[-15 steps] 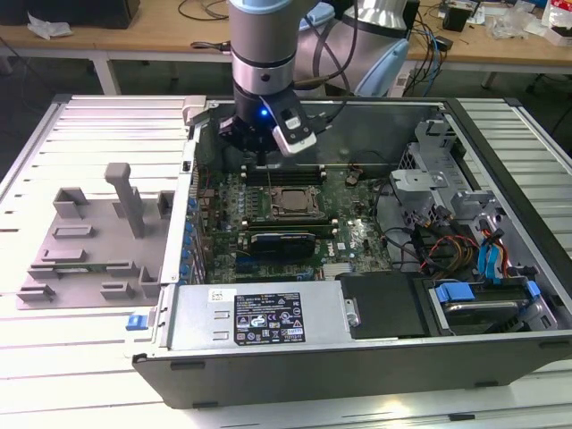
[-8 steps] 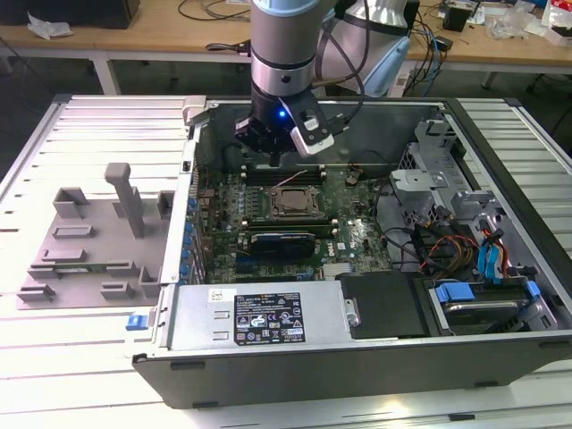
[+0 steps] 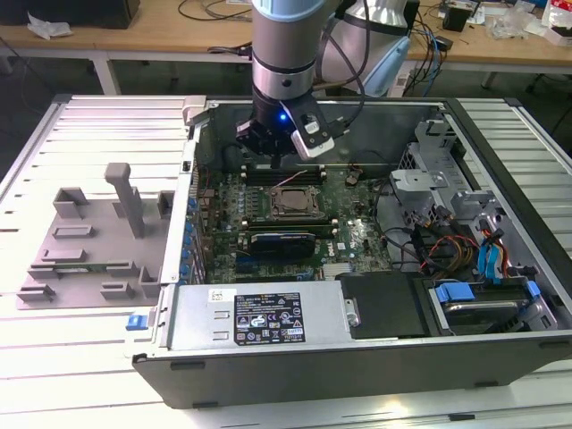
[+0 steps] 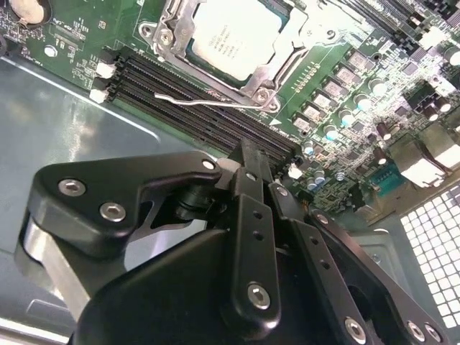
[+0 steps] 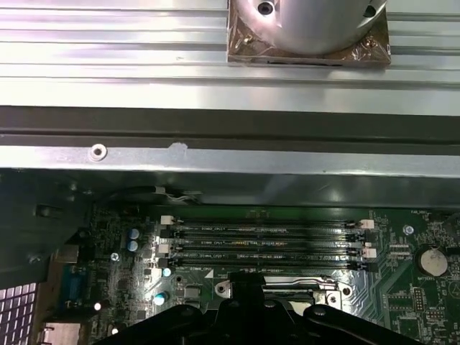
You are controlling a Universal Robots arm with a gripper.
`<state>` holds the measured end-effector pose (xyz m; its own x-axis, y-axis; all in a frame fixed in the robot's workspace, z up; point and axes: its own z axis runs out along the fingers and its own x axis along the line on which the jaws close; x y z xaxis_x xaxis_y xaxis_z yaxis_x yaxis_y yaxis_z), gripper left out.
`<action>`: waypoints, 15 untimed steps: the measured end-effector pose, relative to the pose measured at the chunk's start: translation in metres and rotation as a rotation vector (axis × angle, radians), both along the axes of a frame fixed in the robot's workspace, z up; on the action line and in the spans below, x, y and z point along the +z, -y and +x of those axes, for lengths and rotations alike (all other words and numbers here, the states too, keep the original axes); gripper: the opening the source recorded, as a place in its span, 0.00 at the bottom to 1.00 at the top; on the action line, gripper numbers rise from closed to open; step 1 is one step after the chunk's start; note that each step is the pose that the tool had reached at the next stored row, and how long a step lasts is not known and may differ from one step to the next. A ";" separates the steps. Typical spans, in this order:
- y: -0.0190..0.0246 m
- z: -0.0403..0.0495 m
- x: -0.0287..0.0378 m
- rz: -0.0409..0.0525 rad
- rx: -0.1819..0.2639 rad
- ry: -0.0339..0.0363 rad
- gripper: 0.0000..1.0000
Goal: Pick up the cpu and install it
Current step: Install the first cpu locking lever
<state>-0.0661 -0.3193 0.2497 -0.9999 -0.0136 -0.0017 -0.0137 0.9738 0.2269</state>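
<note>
Second wrist view shows you the cpu (image 4: 233,34) already seated in its socket (image 4: 277,68), just beyond the gripper (image 4: 251,162), whose jaws look pressed together on nothing. First wrist view shows you instead four empty memory slots (image 5: 266,244) past the jaws. Print on the cpu is too small to read.

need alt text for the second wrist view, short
The cpu sits in its socket on a green motherboard, silvery top up, with empty black memory slots beside it. The black gripper fills the foreground, fingers together, holding nothing.
</note>
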 end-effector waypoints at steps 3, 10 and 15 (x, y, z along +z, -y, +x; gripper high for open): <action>0.0006 0.0030 -0.0039 0.0000 -0.011 0.0000 0.11; 0.0010 0.0192 -0.0124 0.0001 -0.056 0.0000 0.11; 0.0010 0.0217 -0.0176 0.0000 -0.139 0.0000 0.11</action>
<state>-0.0445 -0.3203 0.2321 -0.9922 0.1246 -0.0017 0.1210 0.9664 0.2269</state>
